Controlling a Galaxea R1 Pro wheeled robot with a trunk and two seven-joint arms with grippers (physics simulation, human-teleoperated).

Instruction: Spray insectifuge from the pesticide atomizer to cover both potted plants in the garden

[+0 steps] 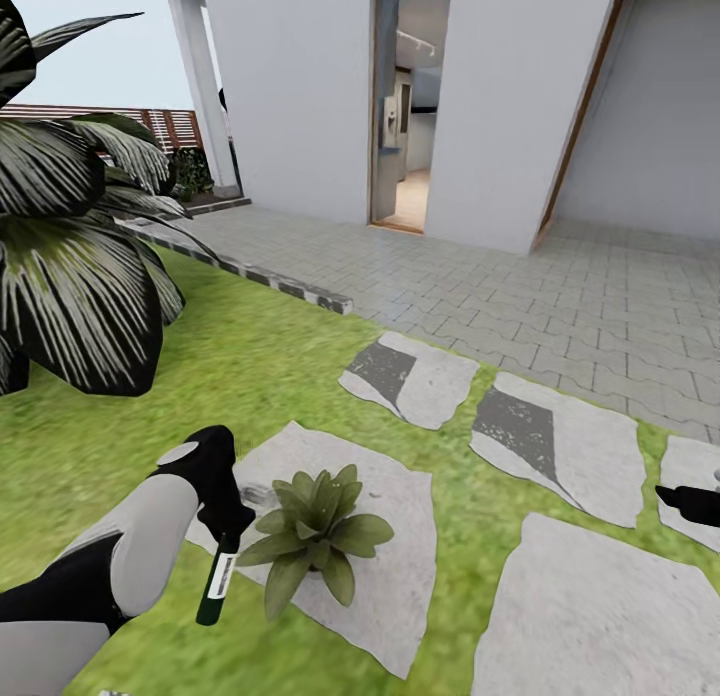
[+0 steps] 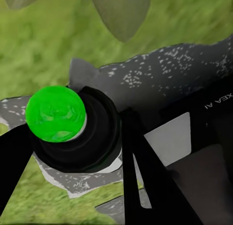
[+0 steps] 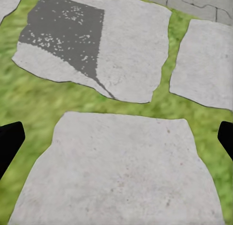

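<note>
Lower left of the head view, the left pincer pinches the pesticide atomizer just beside a potted plant on a stepping stone. The left wrist view looks down its bright green end. In the right wrist view the right pincer is spread wide over grey stones.

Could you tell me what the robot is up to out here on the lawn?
The left gripper holds the pesticide atomizer, a dark-green bottle with a white label, pointing down beside a small potted plant that sits on a grey stepping stone. The right gripper hangs open over another stepping stone, holding nothing. Whether spray is coming out cannot be told.
</note>
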